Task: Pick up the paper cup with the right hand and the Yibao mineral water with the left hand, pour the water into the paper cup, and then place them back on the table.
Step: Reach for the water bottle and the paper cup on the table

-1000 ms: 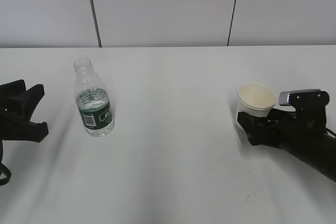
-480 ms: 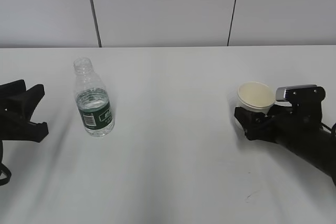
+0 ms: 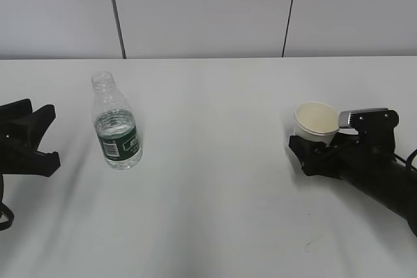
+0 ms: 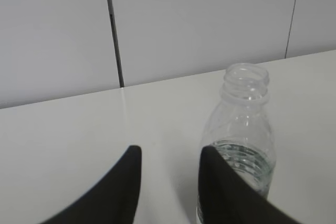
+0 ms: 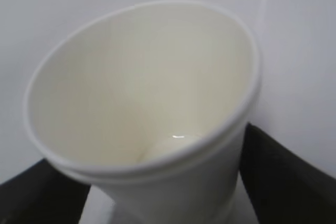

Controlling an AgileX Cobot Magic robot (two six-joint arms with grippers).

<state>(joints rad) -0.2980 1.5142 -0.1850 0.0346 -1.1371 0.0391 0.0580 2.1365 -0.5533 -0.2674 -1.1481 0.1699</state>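
Nearest, the right hand [image 3: 313, 154] has its fingers [image 5: 278, 177] open on both sides of the paper cup [image 3: 317, 122], which stands on the table [image 3: 215, 180], while the left hand [image 3: 36, 138] waits spread apart, the Yibao mineral water [image 3: 116, 125] upright just beyond its fingertips.

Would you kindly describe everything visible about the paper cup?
The paper cup is small, plain off-white paper with a rolled rim and cream inside; a small glint shows at its bottom. It is open-topped, upright or nearly so, right of the table. The right hand's pincer has a black finger at each side of it; it is not lifted.
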